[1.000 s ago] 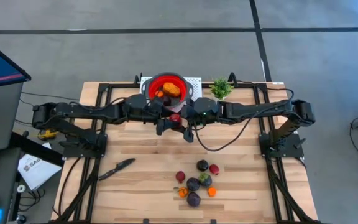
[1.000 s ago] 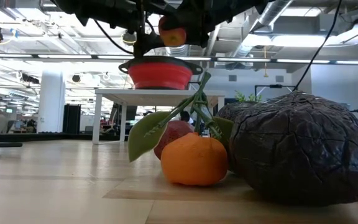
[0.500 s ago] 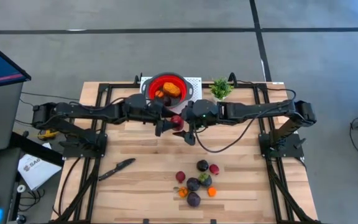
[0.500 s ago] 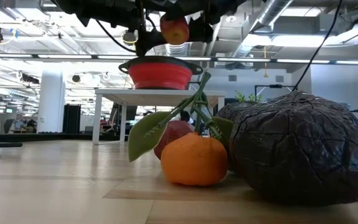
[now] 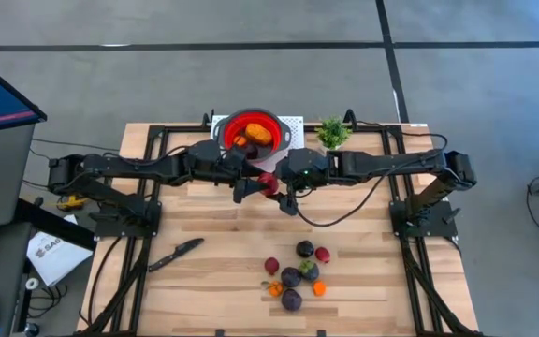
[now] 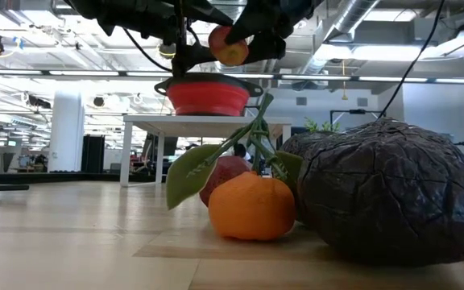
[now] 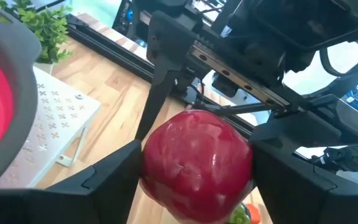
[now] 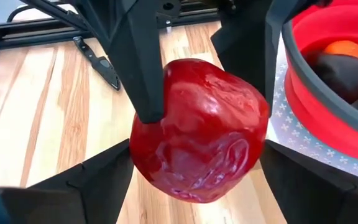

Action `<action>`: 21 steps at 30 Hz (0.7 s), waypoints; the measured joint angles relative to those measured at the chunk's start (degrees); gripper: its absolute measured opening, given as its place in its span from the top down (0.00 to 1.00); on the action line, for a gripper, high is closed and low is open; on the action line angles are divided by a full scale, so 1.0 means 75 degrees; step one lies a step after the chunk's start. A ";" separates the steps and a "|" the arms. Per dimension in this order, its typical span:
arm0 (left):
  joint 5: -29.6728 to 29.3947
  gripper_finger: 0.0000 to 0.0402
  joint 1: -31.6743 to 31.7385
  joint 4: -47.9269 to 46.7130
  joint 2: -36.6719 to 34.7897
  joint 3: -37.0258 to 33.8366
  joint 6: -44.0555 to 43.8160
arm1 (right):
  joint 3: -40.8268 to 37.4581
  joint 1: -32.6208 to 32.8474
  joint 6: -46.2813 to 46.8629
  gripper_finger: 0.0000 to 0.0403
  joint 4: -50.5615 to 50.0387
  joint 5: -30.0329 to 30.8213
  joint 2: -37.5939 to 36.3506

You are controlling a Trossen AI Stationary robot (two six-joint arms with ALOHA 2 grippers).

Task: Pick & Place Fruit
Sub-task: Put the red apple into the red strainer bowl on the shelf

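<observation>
A red fruit (image 5: 269,181) hangs in the air between my two grippers, just near of the red bowl (image 5: 225,129). My left gripper (image 5: 255,185) comes at it from the table's left and my right gripper (image 5: 282,189) from the right. Both are shut on it. The fruit fills the left wrist view (image 7: 196,163) and the right wrist view (image 8: 197,143). The bowl stands on a white perforated mat (image 5: 294,123) and holds orange and dark pieces (image 5: 258,135). Several more fruit pieces (image 5: 298,274) lie in a cluster on the near middle of the table. My left gripper pinches the red fruit by two opposite sides (image 7: 149,158) between its two fingers. The fingers lie level, coming from the table's left. The fruit is clear of the table. My right gripper pinches the fruit by two opposite sides (image 8: 139,158) on the half toward it. The fingers slant downward, coming from the table's right, and their tips stand close to the left gripper's fingers (image 8: 143,68).
A small green potted plant (image 5: 333,133) stands right of the bowl. A black knife (image 5: 176,253) lies near the table's left front. In the low view an orange piece (image 6: 252,208) and a large dark purple piece (image 6: 385,193) fill the foreground.
The red fruit has drifted a little toward the table's right edge in the air and has tipped, with both grippers staying around it.
</observation>
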 joint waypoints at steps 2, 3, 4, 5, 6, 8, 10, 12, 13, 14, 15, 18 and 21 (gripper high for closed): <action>-0.0003 0.33 0.0000 -0.0008 0.0000 0.0000 0.0000 | 0.0000 0.0000 0.0005 0.19 0.0002 0.0000 0.0000; -0.0003 0.33 -0.0003 -0.0026 0.0000 0.0000 -0.0003 | 0.0000 0.0000 0.0043 0.19 -0.0004 0.0005 0.0000; -0.0003 0.34 -0.0003 -0.0029 0.0000 0.0000 0.0000 | 0.0002 0.0000 0.0100 0.19 -0.0007 0.0013 0.0021; -0.0003 0.35 -0.0003 -0.0034 0.0000 0.0000 0.0003 | 0.0012 0.0000 0.0169 0.20 -0.0004 0.0012 0.0057; -0.0009 0.35 -0.0003 -0.0032 0.0002 0.0000 0.0010 | 0.0015 0.0000 0.0251 0.20 -0.0008 0.0010 0.0076; -0.0025 0.35 -0.0003 -0.0027 0.0009 0.0000 0.0015 | 0.0015 0.0000 0.0342 0.20 -0.0051 0.0013 0.0085; -0.0035 0.36 -0.0003 -0.0036 -0.0044 0.0000 0.0102 | 0.0015 0.0015 0.0454 0.20 -0.0044 0.0016 0.0085; -0.0057 0.36 -0.0012 0.0019 -0.0098 0.0012 0.0373 | 0.0015 0.0058 0.0574 0.20 -0.0079 0.0041 0.0085; -0.0074 0.36 -0.0015 -0.0033 -0.0168 0.0015 0.0464 | 0.0015 0.0076 0.0640 0.20 -0.0100 0.0065 0.0085; -0.0105 0.36 -0.0015 -0.0067 -0.0253 0.0012 0.0588 | 0.0015 0.0096 0.0716 0.20 -0.0150 0.0089 0.0085; -0.0189 0.36 -0.0015 0.0010 -0.0329 0.0016 0.0706 | 0.0015 0.0113 0.0817 0.20 -0.0255 0.0131 0.0085; -0.0432 0.36 -0.0015 -0.0046 -0.0656 0.0015 0.1066 | 0.0015 0.0114 0.1159 0.20 -0.0824 0.0167 0.0085; -0.0811 0.36 -0.0004 -0.0089 -0.1090 0.0035 0.1204 | -0.0015 0.0130 0.1558 0.20 -0.1394 0.0269 0.0085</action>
